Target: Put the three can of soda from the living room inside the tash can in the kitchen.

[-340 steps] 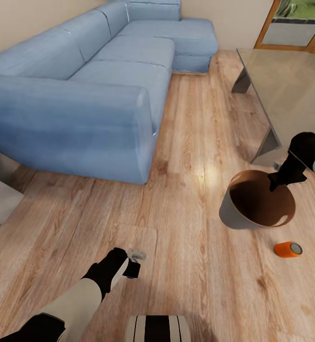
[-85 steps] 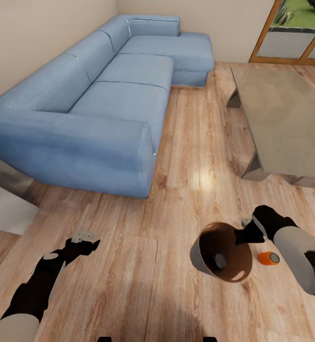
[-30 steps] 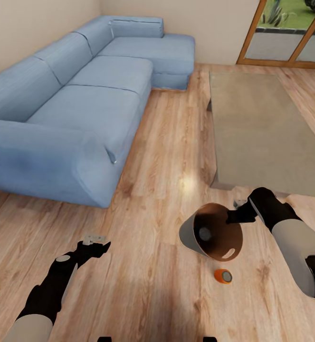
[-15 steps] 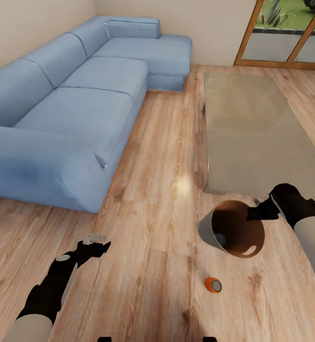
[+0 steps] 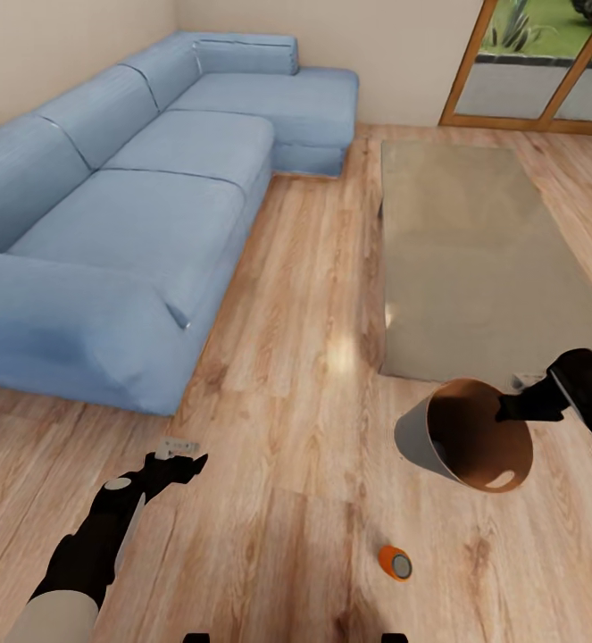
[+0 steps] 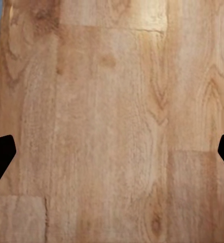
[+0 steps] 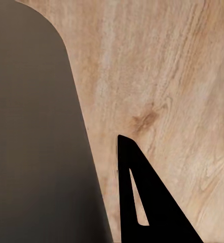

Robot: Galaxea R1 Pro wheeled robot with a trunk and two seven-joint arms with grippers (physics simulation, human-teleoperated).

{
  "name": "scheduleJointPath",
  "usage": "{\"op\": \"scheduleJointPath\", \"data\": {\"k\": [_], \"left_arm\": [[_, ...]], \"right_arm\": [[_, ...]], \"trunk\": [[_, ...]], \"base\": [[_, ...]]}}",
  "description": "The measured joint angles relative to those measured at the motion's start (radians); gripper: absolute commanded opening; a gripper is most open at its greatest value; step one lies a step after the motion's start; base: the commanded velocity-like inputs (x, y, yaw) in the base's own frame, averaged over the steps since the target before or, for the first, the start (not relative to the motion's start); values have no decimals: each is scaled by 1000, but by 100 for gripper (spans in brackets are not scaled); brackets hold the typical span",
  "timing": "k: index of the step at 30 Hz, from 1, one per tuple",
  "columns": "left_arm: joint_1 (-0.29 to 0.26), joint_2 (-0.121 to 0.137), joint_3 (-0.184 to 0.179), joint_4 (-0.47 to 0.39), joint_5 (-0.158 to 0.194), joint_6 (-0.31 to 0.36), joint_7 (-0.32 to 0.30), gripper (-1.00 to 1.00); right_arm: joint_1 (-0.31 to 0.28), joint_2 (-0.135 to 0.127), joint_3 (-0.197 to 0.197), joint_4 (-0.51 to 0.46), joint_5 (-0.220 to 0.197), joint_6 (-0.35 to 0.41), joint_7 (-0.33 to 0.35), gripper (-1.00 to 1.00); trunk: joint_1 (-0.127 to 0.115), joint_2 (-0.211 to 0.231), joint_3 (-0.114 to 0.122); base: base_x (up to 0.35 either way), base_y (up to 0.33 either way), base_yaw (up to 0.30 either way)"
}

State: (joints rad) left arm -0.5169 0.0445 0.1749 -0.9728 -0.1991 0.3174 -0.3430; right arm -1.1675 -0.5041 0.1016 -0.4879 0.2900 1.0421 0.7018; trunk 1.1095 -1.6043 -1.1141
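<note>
The grey trash can [image 5: 471, 434] hangs slightly tilted just above the wood floor in front of the coffee table, its brown-orange inside facing me. My right gripper [image 5: 512, 411] is shut on its far right rim; the right wrist view has the grey bin wall [image 7: 36, 142] against one black finger [image 7: 152, 212]. One orange can of soda [image 5: 395, 563] lies on its side on the floor, nearer me and left of the bin. My left gripper [image 5: 185, 454] hovers open over bare floor far to the left, fingertips wide apart [image 6: 112, 157]. What lies inside the bin is unclear.
A long blue sectional sofa [image 5: 135, 205] fills the left side. The low glass-topped coffee table [image 5: 474, 241] stands just behind the bin. Wood-framed glass doors [image 5: 528, 80] are at the far right. Open wood floor runs between sofa and table.
The view has shifted. My right gripper has carried the trash can rightward, away from the orange can on the floor, and the bin is still tilted about as much. The left arm has held still.
</note>
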Motion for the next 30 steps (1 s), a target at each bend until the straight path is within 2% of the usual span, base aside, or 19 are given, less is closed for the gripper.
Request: {"op": "scheduleJointPath", "data": {"k": [1,4,7,12,14,18,22,23,24,27,30], "left_arm": [[0,0,0,0,0,0,0,100],[0,-1,0,-1,-1,1,1,100],[0,-1,0,-1,-2,2,1,100],[0,-2,0,-2,-2,7,1,100],[0,-2,0,-2,-3,23,1,100],[-2,-2,-1,-33,-3,119,0,100],[-6,-2,-2,-66,-3,251,-3,100],[-8,-3,-2,-91,-2,316,-4,100],[-8,-3,-3,-107,-2,347,-5,100],[-10,-6,-73,-200,5,483,-4,100],[-11,-11,-98,-225,5,517,-4,100]], "right_arm": [[1,-9,-1,2,-9,3,1,-100],[17,-21,0,7,2,0,1,-100],[37,-25,1,9,13,-2,1,-100],[59,-27,-2,11,-4,2,2,-100],[70,-27,-2,11,4,-1,1,-100],[88,-27,-3,11,10,-2,1,-100],[91,-26,-4,12,4,-1,2,-100],[93,-26,-3,11,2,0,2,-100],[94,-26,-3,12,0,0,2,-100],[116,-25,-5,11,-7,4,1,-100],[123,-25,-4,11,6,-1,-4,-100]], "trunk": [[0,0,0],[0,0,0],[0,0,0],[0,0,0],[0,0,0],[0,0,0],[0,0,0],[0,0,0],[0,0,0],[0,0,0],[0,0,0]], "base": [[8,-303,0],[3,-307,0],[1,-309,0],[0,-312,0],[0,-316,0],[32,-280,0],[109,-185,0],[134,-147,0],[140,-148,0],[72,-229,0],[25,-283,0]]}}
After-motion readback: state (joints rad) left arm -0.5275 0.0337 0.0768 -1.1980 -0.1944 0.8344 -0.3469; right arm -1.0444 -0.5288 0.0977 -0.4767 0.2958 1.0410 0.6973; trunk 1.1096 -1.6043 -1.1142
